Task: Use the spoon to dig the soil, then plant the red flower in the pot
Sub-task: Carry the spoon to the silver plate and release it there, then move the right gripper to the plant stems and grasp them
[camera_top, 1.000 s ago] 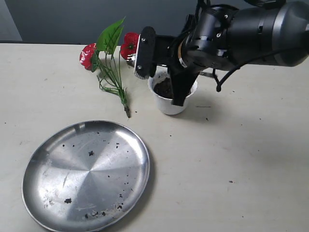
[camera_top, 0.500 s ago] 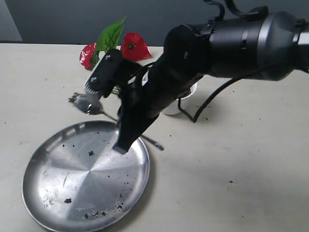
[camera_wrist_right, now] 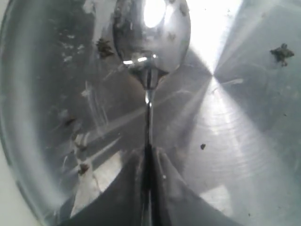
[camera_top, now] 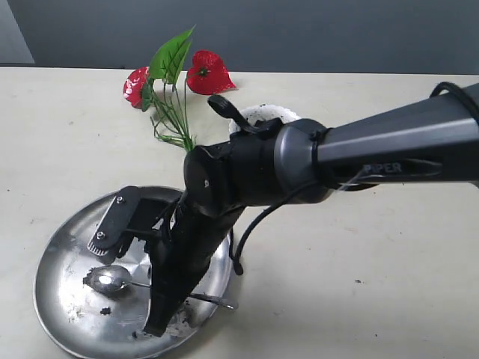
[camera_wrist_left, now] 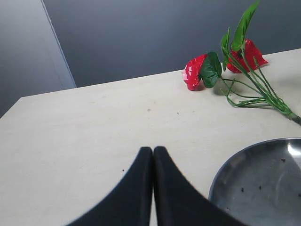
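Observation:
My right gripper (camera_top: 166,290) reaches across over the steel plate and is shut on the handle of the spoon (camera_top: 110,280). In the right wrist view the gripper (camera_wrist_right: 149,155) clamps the thin handle, and the spoon (camera_wrist_right: 151,33) has its bowl just above or on the plate, with a few dark crumbs on it. Specks of soil (camera_top: 105,310) lie on the plate. The white pot (camera_top: 258,114) shows only part of its rim behind the arm. The red flower (camera_top: 206,73) lies on the table at the back. My left gripper (camera_wrist_left: 153,150) is shut and empty, over the table.
The large round steel plate (camera_top: 60,247) lies at the front left, and its edge (camera_wrist_left: 254,179) also shows in the left wrist view. A soil crumb (camera_wrist_right: 282,52) sits on the plate. The right arm hides the flower's stem ends and most of the pot.
The right arm swung from the pot to the left and down, carrying the spoon over the table's middle to the steel plate. The pot's rim is partly uncovered.

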{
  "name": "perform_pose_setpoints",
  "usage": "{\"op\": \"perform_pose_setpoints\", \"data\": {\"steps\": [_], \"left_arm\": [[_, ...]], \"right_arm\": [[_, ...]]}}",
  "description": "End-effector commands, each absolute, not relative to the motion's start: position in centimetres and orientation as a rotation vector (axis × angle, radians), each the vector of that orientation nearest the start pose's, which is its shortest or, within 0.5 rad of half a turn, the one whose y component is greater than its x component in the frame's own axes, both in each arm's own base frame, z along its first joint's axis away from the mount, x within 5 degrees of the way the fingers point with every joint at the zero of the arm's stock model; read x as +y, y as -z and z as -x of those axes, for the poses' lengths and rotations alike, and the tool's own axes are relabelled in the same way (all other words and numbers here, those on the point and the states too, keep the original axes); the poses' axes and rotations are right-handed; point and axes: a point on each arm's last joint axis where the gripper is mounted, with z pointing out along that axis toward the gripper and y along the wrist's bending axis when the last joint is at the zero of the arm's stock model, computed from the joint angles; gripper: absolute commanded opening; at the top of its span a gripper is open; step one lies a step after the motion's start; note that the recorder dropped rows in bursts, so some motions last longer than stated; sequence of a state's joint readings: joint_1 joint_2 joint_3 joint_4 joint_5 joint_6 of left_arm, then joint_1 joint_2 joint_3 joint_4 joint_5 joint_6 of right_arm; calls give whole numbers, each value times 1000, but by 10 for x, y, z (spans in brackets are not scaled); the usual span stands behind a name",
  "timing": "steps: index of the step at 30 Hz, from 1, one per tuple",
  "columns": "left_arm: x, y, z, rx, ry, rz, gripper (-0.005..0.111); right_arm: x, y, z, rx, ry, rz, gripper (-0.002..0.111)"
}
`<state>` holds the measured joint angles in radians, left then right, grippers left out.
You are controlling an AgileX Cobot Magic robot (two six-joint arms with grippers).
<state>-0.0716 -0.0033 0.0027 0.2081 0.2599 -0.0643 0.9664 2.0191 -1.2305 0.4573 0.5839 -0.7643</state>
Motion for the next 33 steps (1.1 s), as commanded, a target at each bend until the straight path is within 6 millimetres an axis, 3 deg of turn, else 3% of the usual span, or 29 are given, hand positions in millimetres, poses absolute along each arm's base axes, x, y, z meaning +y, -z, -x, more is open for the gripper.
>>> {"op": "perform_pose_setpoints", "data": {"steps": [1, 6, 11, 14, 17, 22, 25, 29, 33], "left_arm": [[1, -191, -55, 1727, -84, -138, 2], [1, -191, -55, 1727, -84, -138, 2], [1, -191, -55, 1727, -84, -138, 2], [1, -191, -55, 1727, -84, -138, 2], [1, -191, -55, 1727, -84, -138, 2], [1, -191, -55, 1727, -84, -138, 2], [1, -191, -55, 1727, -84, -138, 2], [1, -191, -55, 1727, -84, -138, 2], [1, -191, -55, 1727, -84, -138, 2]], "right_arm": [[343, -130, -212, 2171, -486, 1698, -1], [347, -133, -220, 2125, -474, 1596, -1], [348, -134, -221, 2119, -471, 1587, 21], [349, -136, -224, 2092, -458, 1552, 23], [351, -144, -231, 2087, -473, 1409, 23], [343, -165, -260, 2220, -592, 1035, 23], [331, -176, -283, 2279, -628, 961, 29], [318, -192, -308, 2294, -650, 914, 44], [311, -212, -328, 2252, -656, 867, 46]]}}
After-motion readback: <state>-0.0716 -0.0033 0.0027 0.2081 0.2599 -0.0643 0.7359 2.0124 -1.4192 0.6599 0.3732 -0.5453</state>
